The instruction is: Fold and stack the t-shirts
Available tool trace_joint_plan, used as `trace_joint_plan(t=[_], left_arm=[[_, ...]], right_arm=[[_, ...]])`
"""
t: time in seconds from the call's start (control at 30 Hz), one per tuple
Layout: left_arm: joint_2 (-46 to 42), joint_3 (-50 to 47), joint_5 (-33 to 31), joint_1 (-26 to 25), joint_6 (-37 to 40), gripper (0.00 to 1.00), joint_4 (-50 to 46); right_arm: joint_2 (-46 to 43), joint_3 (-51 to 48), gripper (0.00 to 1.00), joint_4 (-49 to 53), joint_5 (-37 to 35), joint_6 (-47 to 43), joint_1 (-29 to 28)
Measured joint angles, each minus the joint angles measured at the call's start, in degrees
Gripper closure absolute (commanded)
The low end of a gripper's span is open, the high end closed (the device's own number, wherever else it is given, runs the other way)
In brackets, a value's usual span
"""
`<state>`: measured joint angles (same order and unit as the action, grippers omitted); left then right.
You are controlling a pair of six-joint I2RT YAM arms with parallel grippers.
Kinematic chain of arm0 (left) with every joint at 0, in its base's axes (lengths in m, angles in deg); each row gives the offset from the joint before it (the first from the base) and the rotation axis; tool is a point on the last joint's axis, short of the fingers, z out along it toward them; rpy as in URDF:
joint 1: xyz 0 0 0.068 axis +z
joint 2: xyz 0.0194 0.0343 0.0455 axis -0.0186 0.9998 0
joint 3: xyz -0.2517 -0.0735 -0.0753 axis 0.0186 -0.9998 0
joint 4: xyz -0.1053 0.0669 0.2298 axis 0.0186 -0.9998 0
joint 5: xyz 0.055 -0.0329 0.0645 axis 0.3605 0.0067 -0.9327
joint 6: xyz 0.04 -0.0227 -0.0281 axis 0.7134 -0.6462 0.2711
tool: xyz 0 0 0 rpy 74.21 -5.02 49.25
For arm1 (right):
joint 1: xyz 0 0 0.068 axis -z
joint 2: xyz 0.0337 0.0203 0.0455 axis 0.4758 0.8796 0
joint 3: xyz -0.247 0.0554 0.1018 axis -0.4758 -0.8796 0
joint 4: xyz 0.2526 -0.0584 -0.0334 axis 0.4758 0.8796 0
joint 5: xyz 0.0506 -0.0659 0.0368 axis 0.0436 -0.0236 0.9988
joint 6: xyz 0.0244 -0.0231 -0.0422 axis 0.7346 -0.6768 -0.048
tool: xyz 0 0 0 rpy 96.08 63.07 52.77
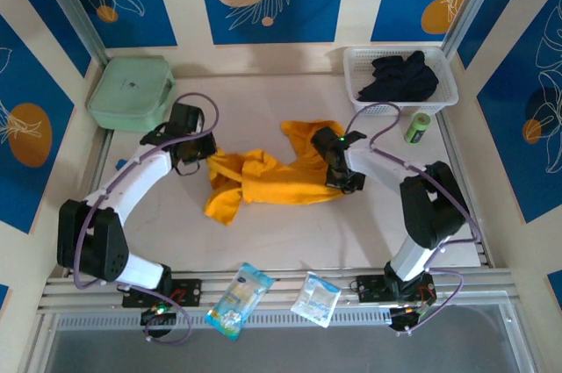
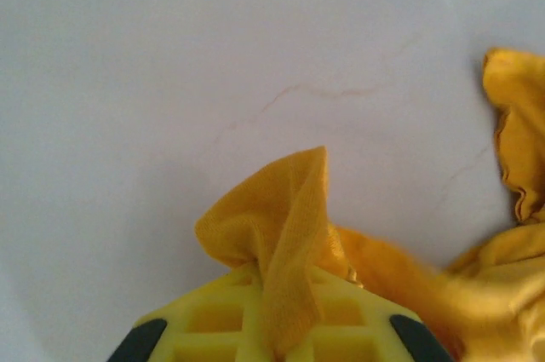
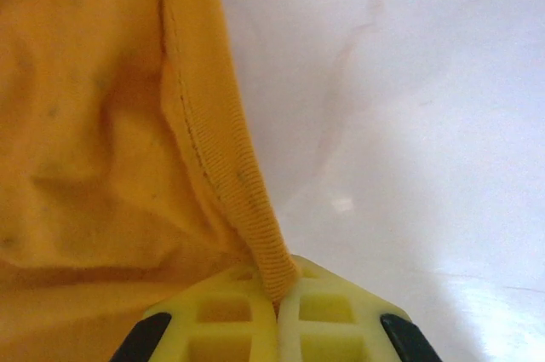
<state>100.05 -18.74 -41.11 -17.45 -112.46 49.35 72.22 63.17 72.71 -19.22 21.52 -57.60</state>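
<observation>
Orange-yellow plain cloth t-shirt point(image 1: 272, 182) lies bunched on the pale surface point(image 1: 263, 101), between both arms. Left wrist: left gripper point(image 2: 277, 332) pinches a fold, perhaps a sleeve. Right wrist: right gripper point(image 3: 277, 319) clamps the stitched hem, likely to spread it flat.

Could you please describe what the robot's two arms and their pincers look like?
Both the left arm and right arm have white links, black joint housings and lilac cables looping alongside. A small green light glows at the right wrist. The left pincer and right pincer have yellow fingers moulded with square, lattice-like recesses, with black parts at the outer corners.
</observation>
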Motion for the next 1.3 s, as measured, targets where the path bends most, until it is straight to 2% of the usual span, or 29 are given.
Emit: trace_joint_plan(t=[0.03,0.13,0.17,0.23,0.27,0.3,0.37,0.4,0.43,0.53,0.63,0.77,0.87,1.03,1.13,1.3], left_arm=[[0.96,1.84,0.04,0.00,0.52,0.56,-0.44],[4.66,4.48,1.40,0.00,2.29,0.24,-0.44],[5.95,4.63,1.88,-0.02,2.54,0.17,-0.31],[7.89,4.63,2.40,-0.02,3.04,0.10,-0.57],[8.57,4.63,2.40,-0.02,3.34,0.07,-0.66],[8.83,4.63,2.38,-0.02,3.63,0.05,-0.81],[8.72,4.63,2.40,-0.02,3.82,0.05,-1.05],[8.41,4.48,2.40,-0.02,3.85,0.05,-0.96],[7.76,3.98,2.40,-0.02,3.85,0.05,-0.81],[4.39,0.48,2.43,-0.02,3.58,0.05,-0.83],[0.46,-5.14,2.43,-0.02,2.69,0.07,-1.05],[-2.19,-11.82,2.36,-0.02,0.87,0.08,-1.05],[-1.55,-13.25,1.57,-0.02,-0.02,0.10,-1.55],[5.33,-6.01,-1.07,0.13,0.35,0.11,-2.01],[10.95,0.68,-1.86,0.48,0.61,0.11,-1.42],[19.61,8.44,-1.95,1.25,0.76,0.13,0.26]], right_arm=[[-0.44,-0.13,1.00,0.50,-0.74,-0.42,1.18],[-0.35,-0.48,1.00,1.03,-2.40,-1.55,4.04],[-0.17,-0.48,1.00,1.11,-2.89,-1.81,4.79],[0.50,-0.26,1.00,1.38,-4.13,-2.54,6.10],[1.14,0.20,0.94,1.75,-4.81,-2.75,6.64],[1.81,0.79,0.83,2.16,-5.38,-2.95,6.99],[3.15,2.62,0.57,3.13,-6.43,-3.39,7.45],[3.32,3.34,0.48,3.48,-6.71,-3.43,7.37],[3.39,4.28,0.41,3.96,-6.99,-3.76,6.97],[3.34,6.75,0.33,5.31,-7.04,-3.85,4.22],[3.06,8.87,0.33,6.58,-6.34,-3.56,-1.20],[3.37,12.17,0.42,6.62,-2.34,-3.28,-10.54],[5.90,15.47,0.47,4.90,2.40,-3.32,-16.33],[16.44,22.08,0.50,0.90,8.70,-3.61,-21.64],[21.84,24.48,0.50,-0.15,10.36,-3.58,-22.91],[25.46,25.16,0.51,-0.83,11.85,-3.34,-23.47]])
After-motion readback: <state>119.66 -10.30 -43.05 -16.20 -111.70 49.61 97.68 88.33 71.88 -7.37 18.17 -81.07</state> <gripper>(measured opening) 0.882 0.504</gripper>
